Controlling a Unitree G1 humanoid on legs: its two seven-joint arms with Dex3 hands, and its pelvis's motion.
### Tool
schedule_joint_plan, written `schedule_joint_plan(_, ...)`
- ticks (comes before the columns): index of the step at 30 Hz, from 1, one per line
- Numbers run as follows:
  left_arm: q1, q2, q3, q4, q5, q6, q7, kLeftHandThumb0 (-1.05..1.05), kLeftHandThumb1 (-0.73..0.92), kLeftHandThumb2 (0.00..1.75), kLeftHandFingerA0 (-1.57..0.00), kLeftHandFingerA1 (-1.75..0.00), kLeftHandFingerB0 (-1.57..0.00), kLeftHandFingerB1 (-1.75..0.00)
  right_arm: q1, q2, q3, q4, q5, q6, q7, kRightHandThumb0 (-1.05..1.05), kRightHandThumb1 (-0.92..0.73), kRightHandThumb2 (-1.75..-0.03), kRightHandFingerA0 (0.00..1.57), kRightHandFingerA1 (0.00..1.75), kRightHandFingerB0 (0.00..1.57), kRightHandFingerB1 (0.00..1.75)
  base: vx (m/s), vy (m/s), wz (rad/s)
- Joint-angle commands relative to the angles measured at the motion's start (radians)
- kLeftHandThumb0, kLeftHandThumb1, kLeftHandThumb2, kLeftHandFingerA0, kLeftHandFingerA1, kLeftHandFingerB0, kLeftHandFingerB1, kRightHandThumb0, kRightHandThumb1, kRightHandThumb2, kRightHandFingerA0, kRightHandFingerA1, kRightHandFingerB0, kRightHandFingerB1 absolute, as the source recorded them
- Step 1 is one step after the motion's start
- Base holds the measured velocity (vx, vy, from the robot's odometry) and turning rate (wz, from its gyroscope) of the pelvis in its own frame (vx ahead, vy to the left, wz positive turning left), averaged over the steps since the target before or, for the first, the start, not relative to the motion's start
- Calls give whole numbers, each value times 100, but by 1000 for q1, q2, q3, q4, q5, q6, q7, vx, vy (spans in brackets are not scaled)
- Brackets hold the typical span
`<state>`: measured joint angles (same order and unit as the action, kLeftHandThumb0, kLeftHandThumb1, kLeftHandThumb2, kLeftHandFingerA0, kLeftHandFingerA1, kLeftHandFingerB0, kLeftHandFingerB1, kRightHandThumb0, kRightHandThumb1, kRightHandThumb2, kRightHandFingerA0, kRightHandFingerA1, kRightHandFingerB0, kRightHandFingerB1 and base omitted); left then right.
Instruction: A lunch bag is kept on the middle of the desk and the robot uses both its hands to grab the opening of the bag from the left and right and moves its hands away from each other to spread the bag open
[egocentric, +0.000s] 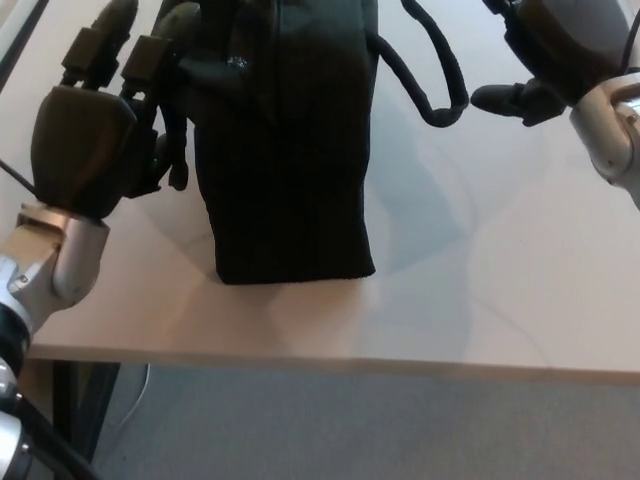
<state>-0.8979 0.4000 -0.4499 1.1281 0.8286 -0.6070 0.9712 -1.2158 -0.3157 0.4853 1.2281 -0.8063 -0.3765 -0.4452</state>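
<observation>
On the pale desk (480, 300) above grey floor (380, 430), left hand (95, 130) spread wide beside lunch bag (285, 170).

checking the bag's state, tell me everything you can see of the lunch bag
The lunch bag is black, soft fabric, standing upright on the pale desk near its front edge. Its top runs out of view. A looped black cord handle hangs off its right side. The left hand has fingers against its upper left; the right hand is apart.

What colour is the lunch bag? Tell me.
Black all over, the lunch bag shows best in the head view.
</observation>
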Motion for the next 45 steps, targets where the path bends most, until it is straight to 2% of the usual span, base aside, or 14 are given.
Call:
schedule_joint_plan(1,6,36,-4,-77,43,80,125,5,44,74,0,0,0,-16,42,-49,-34,-71,51,-29,10,-81,-49,-82,0,0,0,6,0,0,0)
schedule_joint_plan(6,30,90,22,-197,55,46,204,-2,46,75,0,0,0,-16,197,-123,-93,-306,63,-68,-91,-56,-48,-56,9,25,0,18,0,0,0)
schedule_joint_plan(8,86,130,63,-329,37,34,176,0,48,76,0,0,0,-17,310,-162,-148,-466,79,-80,-116,-50,-37,-66,9,38,6,25,0,0,0)
schedule_joint_plan(9,111,144,80,-383,31,34,167,0,46,75,0,0,0,-18,359,-176,-172,-542,84,-72,-111,-27,-33,-87,0,48,0,49,0,0,0)
schedule_joint_plan(10,133,154,95,-426,27,36,160,0,46,75,0,0,0,-18,400,-187,-193,-607,87,-64,-102,-27,-33,-87,0,48,0,49,0,0,0)
schedule_joint_plan(11,213,186,151,-571,-12,22,112,0,43,77,0,-7,0,-27,529,-218,-260,-787,115,-67,-79,-45,-37,-62,20,41,9,33,0,0,0)
schedule_joint_plan(12,293,205,198,-697,-43,21,69,2,54,57,0,-17,0,-20,646,-242,-323,-943,136,-60,-50,-50,-39,-66,21,42,10,35,0,0,0)
schedule_joint_plan(21,912,309,408,-1199,-327,-37,-189,-9,40,70,-5,-37,-1,-18,1398,-226,-647,-1435,247,-291,-40,-41,-41,-63,34,48,19,38,0,0,0)
schedule_joint_plan(22,985,320,417,-1213,-370,-66,-195,-5,41,70,-6,-41,-1,-14,1465,-210,-658,-1452,250,-330,-58,-32,-45,-53,59,47,23,32,0,0,0)
schedule_joint_plan(23,1087,324,422,-1222,-409,-104,-187,-3,50,54,-21,-34,0,-20,1561,-190,-674,-1479,253,-364,-65,-26,-31,-82,35,59,10,48,0,0,0)
schedule_joint_plan(25,1181,318,433,-1232,-431,-125,-182,-4,50,54,-27,-35,0,-22,1643,-170,-683,-1495,247,-397,-81,-42,-42,-64,33,47,19,38,0,0,0)
schedule_joint_plan(28,1437,261,403,-1206,-448,-176,-114,3,53,55,-17,-33,-2,-24,1880,-112,-653,-1485,201,-480,-158,-42,-48,-66,33,46,25,39,0,0,0)
schedule_joint_plan(39,1763,155,460,-1030,-261,-400,126,1,53,56,-24,-35,-12,-27,2022,-96,-500,-1400,80,-444,-217,-36,-46,-61,30,43,23,38,0,0,0)
schedule_joint_plan(45,1821,131,372,-990,-319,-446,52,-17,65,60,-20,-34,-11,-24,2068,-74,-482,-1391,49,-479,-259,-38,-50,-63,28,43,23,38,0,0,0)
